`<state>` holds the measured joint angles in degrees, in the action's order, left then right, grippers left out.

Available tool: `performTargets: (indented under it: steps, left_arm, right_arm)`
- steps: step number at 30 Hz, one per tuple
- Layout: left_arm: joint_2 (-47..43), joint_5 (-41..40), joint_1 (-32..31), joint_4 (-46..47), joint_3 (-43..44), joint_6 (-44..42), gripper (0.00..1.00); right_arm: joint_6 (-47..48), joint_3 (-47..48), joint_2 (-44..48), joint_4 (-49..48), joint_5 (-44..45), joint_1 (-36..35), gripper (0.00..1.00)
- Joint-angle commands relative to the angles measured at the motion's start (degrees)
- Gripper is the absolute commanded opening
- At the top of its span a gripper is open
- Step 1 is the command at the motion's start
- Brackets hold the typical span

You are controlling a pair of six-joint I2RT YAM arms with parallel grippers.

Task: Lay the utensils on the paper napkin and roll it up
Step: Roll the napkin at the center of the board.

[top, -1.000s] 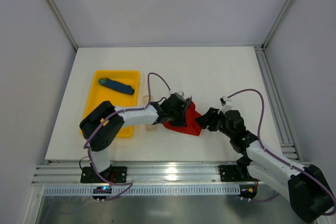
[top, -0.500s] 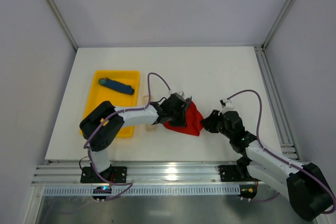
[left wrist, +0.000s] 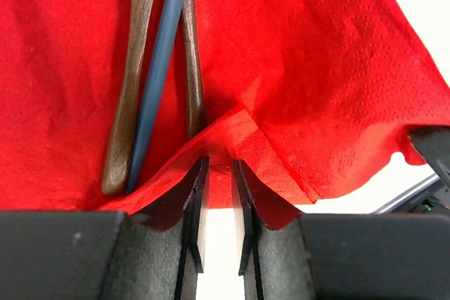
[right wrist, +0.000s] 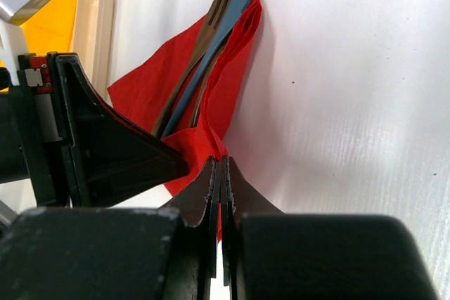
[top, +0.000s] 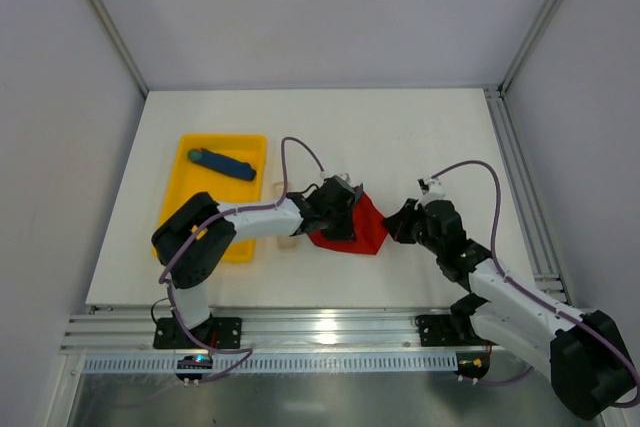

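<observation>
Utensils (left wrist: 130, 89) inside red napkin (left wrist: 316, 89) (half-folded)

The left white-linked, black-jointed arm (top: 252, 215) and the matching right arm (top: 515, 297) have bulky black shoulder housings on black bolted base plates (top: 225, 329). A thin purple cable (top: 283, 162) loops along each. The left black gripper (left wrist: 218, 168) and the right black gripper (right wrist: 220, 168) have flat, tapering matte fingers.

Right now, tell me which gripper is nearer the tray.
Left. The left gripper is over the middle of the napkin, just right of the tray; the right gripper pinches its right edge.
</observation>
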<state>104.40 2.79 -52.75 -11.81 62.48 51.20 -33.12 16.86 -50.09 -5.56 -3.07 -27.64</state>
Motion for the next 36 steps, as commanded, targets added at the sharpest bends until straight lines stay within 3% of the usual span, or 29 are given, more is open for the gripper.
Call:
performTargets:
  steps: [1,20,36]
  left_arm:
    - [-0.7,-2.4,-0.2,-3.1,1.7,-0.2,0.24]
    - [0.9,-2.4,-0.2,-1.2,-0.2,0.6,0.23]
    - [0.2,-2.4,-0.2,0.0,-1.9,0.9,0.22]
  right_arm:
    - [-0.7,2.6,-1.2,-2.0,-2.7,0.1,0.04]
    - [-10.2,1.9,-6.7,-15.2,-12.0,0.1,0.04]
    - [-18.2,0.9,-15.6,-29.9,-10.4,-2.0,0.04]
